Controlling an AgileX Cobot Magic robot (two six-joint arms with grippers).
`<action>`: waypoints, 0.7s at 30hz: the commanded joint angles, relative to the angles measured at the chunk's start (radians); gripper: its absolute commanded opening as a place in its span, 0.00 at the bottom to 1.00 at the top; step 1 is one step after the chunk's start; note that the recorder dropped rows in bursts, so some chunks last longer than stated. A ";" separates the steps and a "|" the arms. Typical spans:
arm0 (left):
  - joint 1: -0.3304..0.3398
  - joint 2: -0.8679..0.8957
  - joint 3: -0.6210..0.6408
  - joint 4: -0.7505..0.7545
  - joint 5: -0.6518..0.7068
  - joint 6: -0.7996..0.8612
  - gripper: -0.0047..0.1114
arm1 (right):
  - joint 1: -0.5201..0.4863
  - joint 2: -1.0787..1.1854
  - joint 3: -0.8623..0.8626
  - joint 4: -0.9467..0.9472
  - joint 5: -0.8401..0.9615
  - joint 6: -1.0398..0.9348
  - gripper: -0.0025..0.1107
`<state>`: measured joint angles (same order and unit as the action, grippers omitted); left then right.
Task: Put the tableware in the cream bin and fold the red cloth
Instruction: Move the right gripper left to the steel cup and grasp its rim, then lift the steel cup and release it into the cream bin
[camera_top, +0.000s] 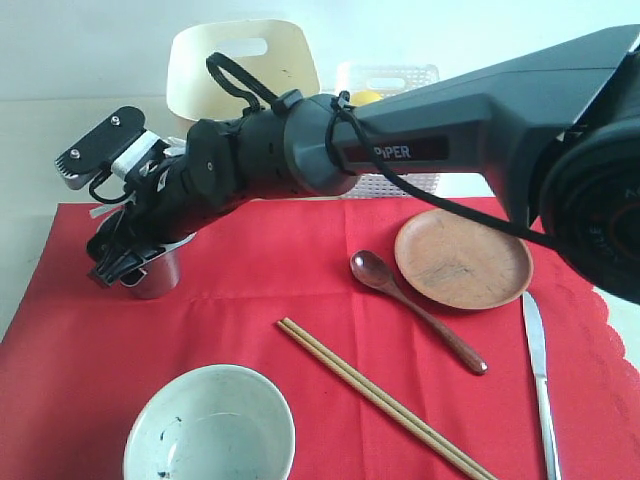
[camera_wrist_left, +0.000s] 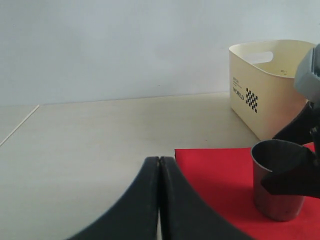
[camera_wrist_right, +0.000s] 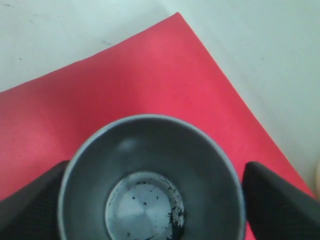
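Observation:
A steel cup (camera_top: 155, 275) (camera_wrist_left: 277, 180) (camera_wrist_right: 150, 180) stands upright near the far left corner of the red cloth (camera_top: 250, 290) (camera_wrist_right: 125, 85). My right gripper (camera_top: 135, 262) (camera_wrist_right: 152, 200) reaches across and is open, one finger on each side of the cup, with a thin gap at one finger. On the cloth lie a pale bowl (camera_top: 210, 430), wooden chopsticks (camera_top: 385, 400), a dark spoon (camera_top: 415, 310), a brown plate (camera_top: 462, 258) and a knife (camera_top: 540, 380). The cream bin (camera_top: 240, 75) (camera_wrist_left: 265, 95) stands behind the cloth. My left gripper (camera_wrist_left: 160, 162) is shut and empty over bare table.
A white lattice basket (camera_top: 390, 75) holding something yellow (camera_top: 366, 98) stands right of the cream bin, partly behind my right arm. Pale bare tabletop (camera_wrist_left: 100, 140) runs left of and behind the cloth, up to a plain wall.

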<state>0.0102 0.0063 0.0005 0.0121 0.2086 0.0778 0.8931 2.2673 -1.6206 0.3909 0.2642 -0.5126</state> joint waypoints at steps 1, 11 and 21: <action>0.001 -0.006 -0.001 0.004 -0.007 -0.005 0.04 | -0.005 0.000 -0.004 -0.010 0.002 -0.002 0.43; 0.001 -0.006 -0.001 0.004 -0.007 -0.005 0.04 | -0.005 -0.105 -0.004 -0.022 0.052 -0.002 0.02; 0.001 -0.006 -0.001 0.004 -0.007 -0.005 0.04 | -0.100 -0.301 -0.004 -0.081 -0.028 0.052 0.02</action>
<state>0.0102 0.0063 0.0005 0.0121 0.2086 0.0778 0.8433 2.0090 -1.6206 0.3193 0.2904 -0.4962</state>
